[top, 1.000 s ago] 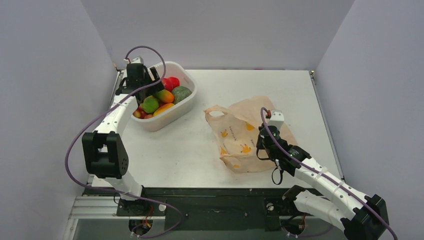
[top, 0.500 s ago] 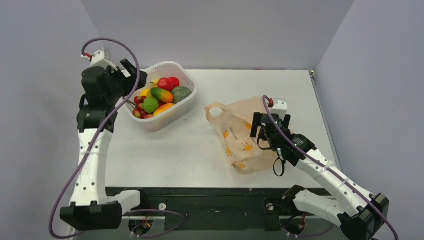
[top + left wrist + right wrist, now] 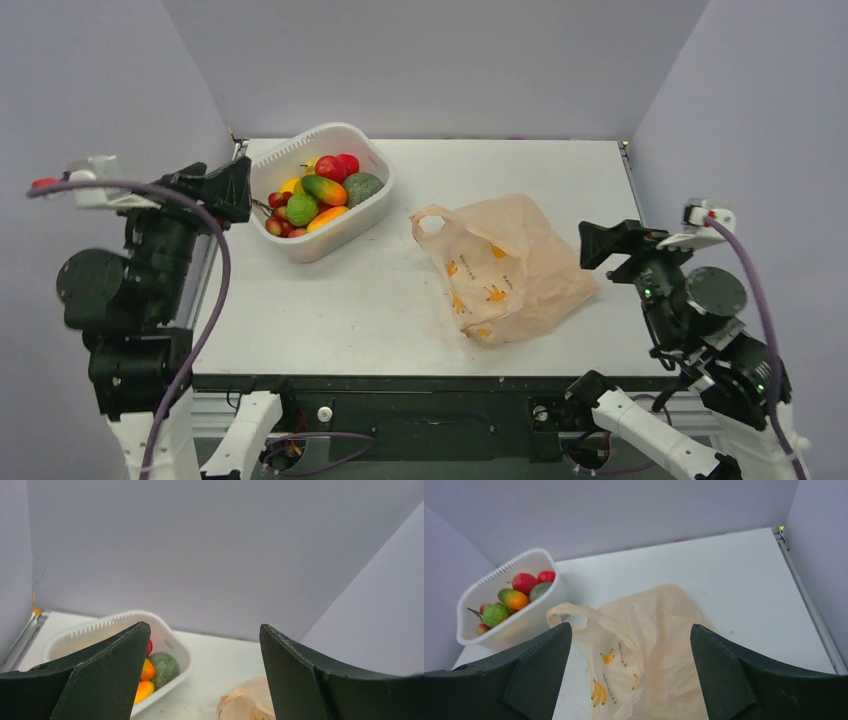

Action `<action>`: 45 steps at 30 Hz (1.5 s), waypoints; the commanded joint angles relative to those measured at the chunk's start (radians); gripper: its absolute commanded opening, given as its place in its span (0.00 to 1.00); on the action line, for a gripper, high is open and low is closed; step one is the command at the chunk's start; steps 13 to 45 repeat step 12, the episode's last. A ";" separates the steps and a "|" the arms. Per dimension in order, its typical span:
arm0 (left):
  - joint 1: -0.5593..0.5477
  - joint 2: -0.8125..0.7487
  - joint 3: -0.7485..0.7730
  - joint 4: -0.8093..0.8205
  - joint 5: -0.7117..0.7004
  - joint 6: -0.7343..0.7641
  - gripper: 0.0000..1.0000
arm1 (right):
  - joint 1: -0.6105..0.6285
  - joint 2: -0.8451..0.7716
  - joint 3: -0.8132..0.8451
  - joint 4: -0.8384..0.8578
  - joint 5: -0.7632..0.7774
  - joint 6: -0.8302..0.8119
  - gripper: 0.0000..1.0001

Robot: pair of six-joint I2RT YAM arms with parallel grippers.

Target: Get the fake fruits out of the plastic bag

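The fake fruits [image 3: 318,192], red, lime green, orange and yellow, lie piled in the white slotted basket [image 3: 342,232]. They also show in the right wrist view [image 3: 514,597], and some in the left wrist view [image 3: 147,671]. The plastic bag [image 3: 510,265] lies flat and crumpled on the table right of centre, one loop handle towards the basket. My left gripper [image 3: 235,188] hangs open, raised beside the table's left edge. My right gripper [image 3: 598,245] hangs open, raised off the bag's right side. Nothing sits between either pair of fingers [image 3: 100,675] [image 3: 734,675]. The bag [image 3: 649,645] is below the right jaws.
A larger dull dark-green round fruit [image 3: 363,187] lies among the fruits in the basket. Grey walls close in the white table [image 3: 330,300] on three sides. Both arm bases stand at the near edge.
Both arms have swung back and up off the table. The right gripper, shut at the bag a second ago, has opened and left it. The left gripper has left the basket.
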 commanded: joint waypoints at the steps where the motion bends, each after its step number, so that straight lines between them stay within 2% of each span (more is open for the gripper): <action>1: 0.004 -0.090 0.052 0.135 -0.046 -0.001 0.78 | -0.008 -0.044 0.079 -0.043 0.040 -0.065 0.84; 10: 0.004 -0.112 0.120 0.087 -0.057 0.011 0.77 | -0.008 -0.123 0.096 0.000 0.111 -0.066 0.85; 45: 0.004 -0.112 0.119 0.080 -0.054 0.008 0.77 | -0.009 -0.122 0.094 -0.005 0.114 -0.063 0.85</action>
